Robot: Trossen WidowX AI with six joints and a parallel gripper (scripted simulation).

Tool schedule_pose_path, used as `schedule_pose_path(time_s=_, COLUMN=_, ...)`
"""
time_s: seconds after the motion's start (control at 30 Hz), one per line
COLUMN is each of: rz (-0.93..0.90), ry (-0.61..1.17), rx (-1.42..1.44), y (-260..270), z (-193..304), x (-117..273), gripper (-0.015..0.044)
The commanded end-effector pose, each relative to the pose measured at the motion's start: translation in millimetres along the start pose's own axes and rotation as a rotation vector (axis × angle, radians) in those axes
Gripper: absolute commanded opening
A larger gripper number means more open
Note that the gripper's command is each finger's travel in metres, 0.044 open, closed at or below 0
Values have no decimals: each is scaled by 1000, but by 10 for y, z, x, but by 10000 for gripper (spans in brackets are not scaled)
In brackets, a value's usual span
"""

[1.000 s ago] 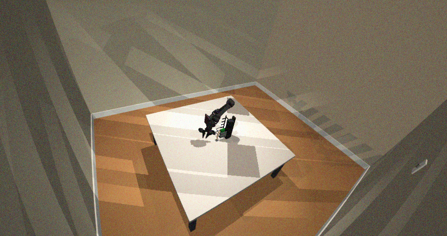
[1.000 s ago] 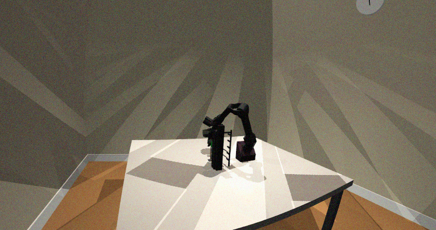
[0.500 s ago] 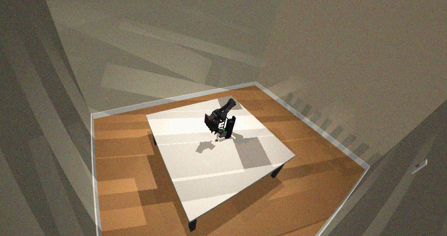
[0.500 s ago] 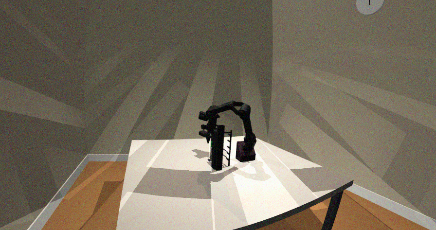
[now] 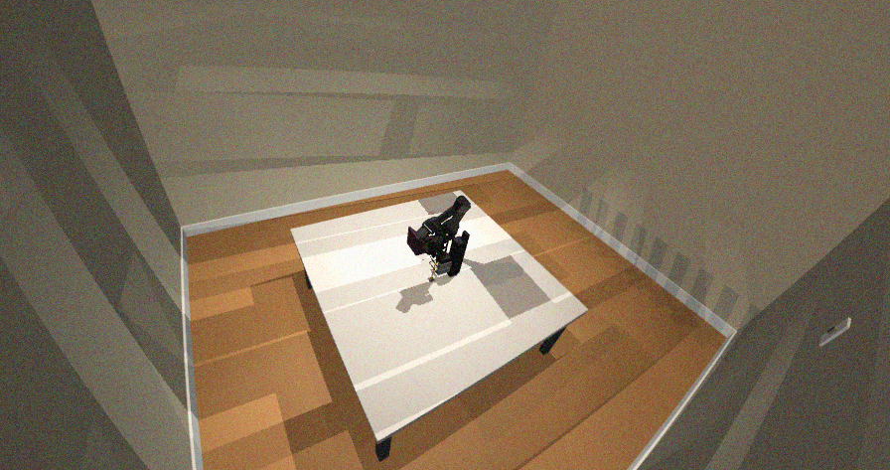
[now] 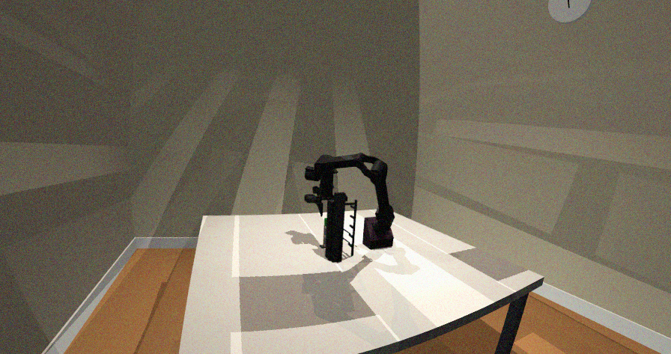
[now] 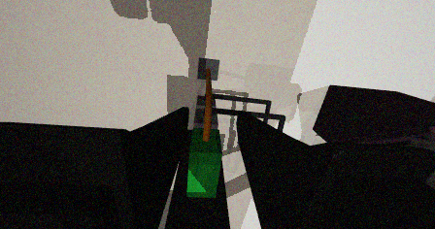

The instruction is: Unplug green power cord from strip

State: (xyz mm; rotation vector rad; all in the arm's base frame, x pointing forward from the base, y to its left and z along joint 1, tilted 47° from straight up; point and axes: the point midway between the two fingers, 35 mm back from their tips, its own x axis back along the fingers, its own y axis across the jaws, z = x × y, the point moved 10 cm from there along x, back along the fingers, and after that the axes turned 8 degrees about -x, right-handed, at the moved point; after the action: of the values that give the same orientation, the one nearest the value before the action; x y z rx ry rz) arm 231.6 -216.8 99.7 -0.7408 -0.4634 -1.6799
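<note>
Arm (image 6: 380,190) rose from its dark base (image 6: 377,236) at the far side of the white table (image 6: 281,304). It bent at the elbow and ran forward roughly level, and the wrist then turned straight down. In the exterior view the gripper (image 6: 320,207) pointed at the table, just beside the top of a tall black upright block (image 6: 335,232), which looked like the power strip. A thin dark ladder-like rack (image 6: 350,230) stood on the block's other side, between it and the base. A small sliver of green showed at the block's near edge (image 6: 325,221), just under the fingertips.

From the wrist view the two black fingers reached down on either side of the green plug (image 7: 204,166). They were partly drawn together but not clamped. The left finger lay right at the plug's edge, while a light strip of table showed between the plug and the right finger. The gripper (image 7: 212,113) therefore straddled the plug without gripping it. A thin orange line (image 7: 208,106) ran from the plug's far end to a small grey square (image 7: 208,68) on the table. The rack's dark bars (image 7: 243,103) showed behind it. Whether the plug was seated in the strip could not be told.

From the top view the arm (image 5: 445,228) was folded over near the table's far edge. Its shadow lay on the surface just in front of it.
</note>
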Motion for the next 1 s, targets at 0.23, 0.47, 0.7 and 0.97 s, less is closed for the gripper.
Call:
schedule_pose_path(time_s=0.23, rz=-6, ry=5, rx=-11, y=-3, z=120, x=21, gripper=160)
schedule_pose_path(time_s=0.47, rz=-6, ry=5, rx=-11, y=-14, z=232, x=21, gripper=160)
schedule_pose_path(time_s=0.7, rz=-6, ry=6, rx=-11, y=-27, z=343, x=20, gripper=160)
schedule_pose_path(time_s=0.97, rz=-5, ry=7, rx=-11, y=-38, z=413, x=15, gripper=160)
